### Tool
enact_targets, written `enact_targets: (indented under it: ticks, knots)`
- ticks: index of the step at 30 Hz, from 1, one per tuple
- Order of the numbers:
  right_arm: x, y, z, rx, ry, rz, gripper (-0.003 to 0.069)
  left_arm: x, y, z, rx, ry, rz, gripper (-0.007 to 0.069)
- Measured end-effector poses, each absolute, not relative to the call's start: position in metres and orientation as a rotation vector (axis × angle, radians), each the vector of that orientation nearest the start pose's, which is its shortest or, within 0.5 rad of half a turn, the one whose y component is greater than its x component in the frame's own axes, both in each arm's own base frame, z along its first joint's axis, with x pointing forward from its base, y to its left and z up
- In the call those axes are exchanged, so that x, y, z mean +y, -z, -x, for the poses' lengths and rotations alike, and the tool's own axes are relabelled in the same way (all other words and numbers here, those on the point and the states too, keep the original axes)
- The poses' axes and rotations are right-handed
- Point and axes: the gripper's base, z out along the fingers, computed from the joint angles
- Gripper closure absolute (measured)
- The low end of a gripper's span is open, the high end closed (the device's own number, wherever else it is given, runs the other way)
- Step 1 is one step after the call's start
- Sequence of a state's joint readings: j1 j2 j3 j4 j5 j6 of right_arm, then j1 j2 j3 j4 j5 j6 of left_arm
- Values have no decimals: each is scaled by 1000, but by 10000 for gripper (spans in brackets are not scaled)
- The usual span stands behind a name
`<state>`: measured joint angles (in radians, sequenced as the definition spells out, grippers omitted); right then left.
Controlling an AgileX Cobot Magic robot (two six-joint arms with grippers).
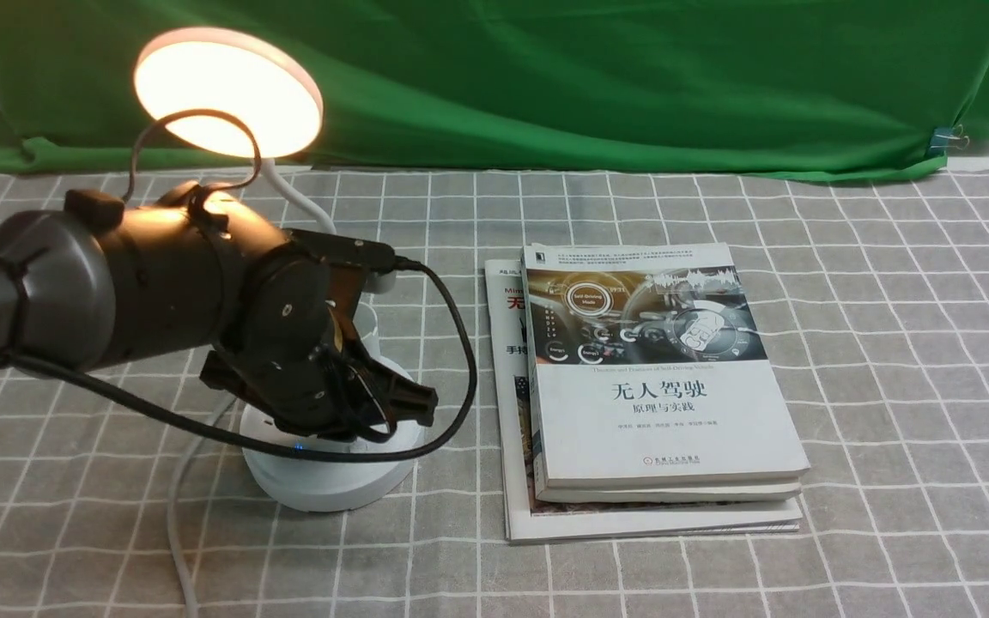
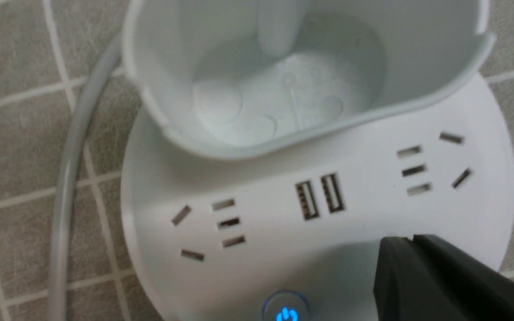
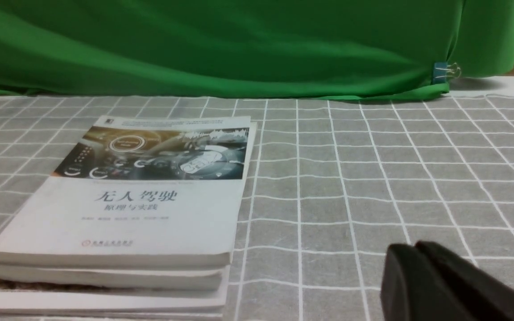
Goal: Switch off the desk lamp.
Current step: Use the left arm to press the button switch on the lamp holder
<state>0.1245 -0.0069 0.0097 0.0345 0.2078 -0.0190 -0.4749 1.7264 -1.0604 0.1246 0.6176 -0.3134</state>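
Observation:
The white desk lamp stands at the left of the table; its round disc head glows warm and lit. My left gripper is shut and empty, its tips low over the lamp's round base. In the left wrist view the shut left gripper hovers over the base, beside a power button lit blue. The base shows sockets, two USB ports and the small cup holder. My right gripper is shut and empty over the cloth; it is out of the front view.
A stack of books lies right of the lamp, also in the right wrist view. The lamp's white cord runs toward the front edge. A green backdrop hangs behind the grey checked tablecloth.

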Motion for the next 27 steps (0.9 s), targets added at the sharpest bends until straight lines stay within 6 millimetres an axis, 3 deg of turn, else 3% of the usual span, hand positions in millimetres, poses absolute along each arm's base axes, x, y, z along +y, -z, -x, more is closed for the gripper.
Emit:
enact_targets:
  ticks: [15, 22, 27]
  knots:
    - [8, -191, -55, 1692, -110, 98, 618, -154, -179, -311, 2758, 102, -346, 624]
    - [8, -191, -55, 1692, -110, 98, 618, -149, -200, -303, 2720, 104, -335, 624]
    - [8, -191, -55, 1692, -110, 98, 618, -148, -203, -301, 2720, 107, -329, 624]
